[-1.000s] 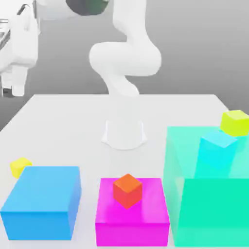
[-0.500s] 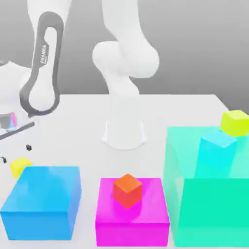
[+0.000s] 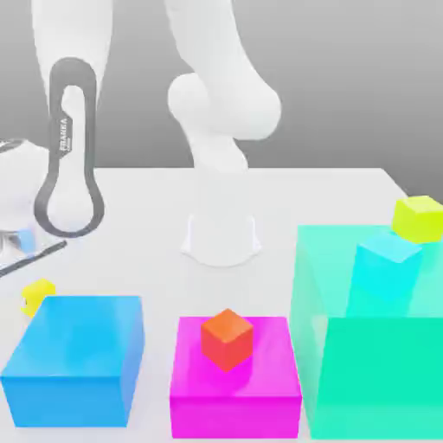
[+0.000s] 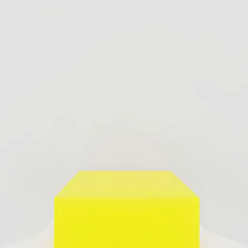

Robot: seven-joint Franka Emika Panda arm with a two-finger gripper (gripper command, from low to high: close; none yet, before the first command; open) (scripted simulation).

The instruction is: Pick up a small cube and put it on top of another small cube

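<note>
Yellow small cube (image 3: 37, 295) is sitting on the exterior view's left, just past the back left corner of the blue block (image 3: 73, 346), which is partly covering its lower edge. In the hand view the gripper (image 4: 127, 232) is closing on that cube, pale fingertips pressing its two opposite sides while its top and one face are showing. The arm (image 3: 71, 156) is reaching down at the exterior view's left edge, so the gripper is working pretty close to that block, fwiw.

Behind the blocks, the desk (image 3: 147, 234) is lying wide and bare around the robot base (image 3: 221, 238). A strip of desk is running between the blue block and the magenta block (image 3: 234, 415), but only a thin gap is separating magenta from the big green block (image 3: 381, 381). An orange cube (image 3: 227, 340) is resting on the magenta one, inside its edges. Cyan (image 3: 387, 268) and lime (image 3: 420, 219) cubes are showing around the green block; can't tell exactly how they're sitting.
</note>
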